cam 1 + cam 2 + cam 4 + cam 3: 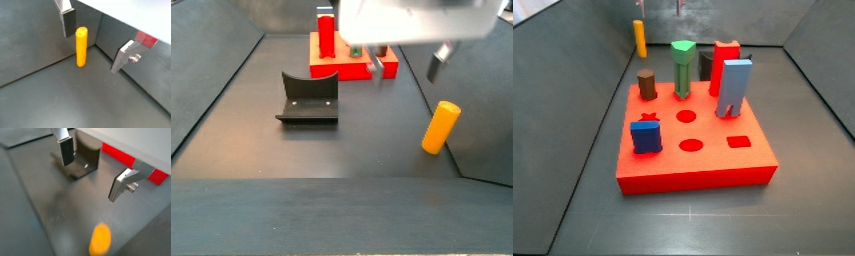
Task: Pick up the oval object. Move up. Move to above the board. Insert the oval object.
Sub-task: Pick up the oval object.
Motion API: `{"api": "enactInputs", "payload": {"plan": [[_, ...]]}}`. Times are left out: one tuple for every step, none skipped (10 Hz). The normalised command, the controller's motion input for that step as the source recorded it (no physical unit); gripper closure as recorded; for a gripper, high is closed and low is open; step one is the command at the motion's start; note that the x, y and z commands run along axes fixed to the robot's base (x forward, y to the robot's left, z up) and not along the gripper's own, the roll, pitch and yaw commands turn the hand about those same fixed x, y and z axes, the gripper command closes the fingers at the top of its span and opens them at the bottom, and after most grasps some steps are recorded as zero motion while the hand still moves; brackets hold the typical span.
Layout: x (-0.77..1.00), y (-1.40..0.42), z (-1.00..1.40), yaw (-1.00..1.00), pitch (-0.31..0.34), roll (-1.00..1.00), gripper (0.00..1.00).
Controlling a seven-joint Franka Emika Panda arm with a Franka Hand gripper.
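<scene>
The oval object is an orange peg (81,47) standing upright on the dark floor close to a grey wall. It also shows in both side views (640,38) (442,127) and as a blurred orange top in a wrist view (100,239). The red board (700,165) holds several pieces and has open holes. My gripper (95,42) is open and empty, above the peg and apart from it. The peg stands lower than the fingers (67,22), nearer one of them. In a side view the gripper (409,62) hangs above and beyond the peg.
The fixture (309,98) stands on the floor beside the board and shows under the gripper in a wrist view (83,163). On the board stand a brown cylinder (647,83), a green peg (683,68), a red block (726,58) and blue blocks (735,88). Grey walls enclose the floor.
</scene>
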Motion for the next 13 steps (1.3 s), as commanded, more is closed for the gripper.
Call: {"api": "enactInputs", "payload": {"plan": [[-0.39, 0.42, -0.59, 0.68, -0.14, 0.04, 0.0], [-0.3, 0.07, -0.51, 0.84, -0.11, 0.23, 0.0], [-0.4, 0.0, -0.4, 0.76, -0.08, 0.28, 0.0], [-0.49, 0.04, -0.21, 0.68, -0.09, 0.19, 0.0], [-0.48, 0.25, -0.2, 0.64, -0.076, 0.06, 0.0], [-0.55, 0.32, -0.16, 0.56, -0.066, 0.02, 0.0], [-0.45, 0.2, -0.03, 0.28, -0.081, 0.0, 0.0], [-0.07, 0.0, -0.06, -0.03, -0.056, -0.12, 0.0], [0.0, 0.0, -0.12, -0.29, -0.129, -0.3, 0.0], [-0.01, 0.15, -0.15, -0.33, -0.18, -0.45, 0.0], [-0.1, 0.17, -0.14, -0.34, -0.206, -0.46, 0.0], [-0.14, 0.19, -0.13, -0.3, -0.207, -0.48, 0.0], [-0.08, 0.2, -0.1, -0.22, -0.194, -0.5, 0.0]]}}
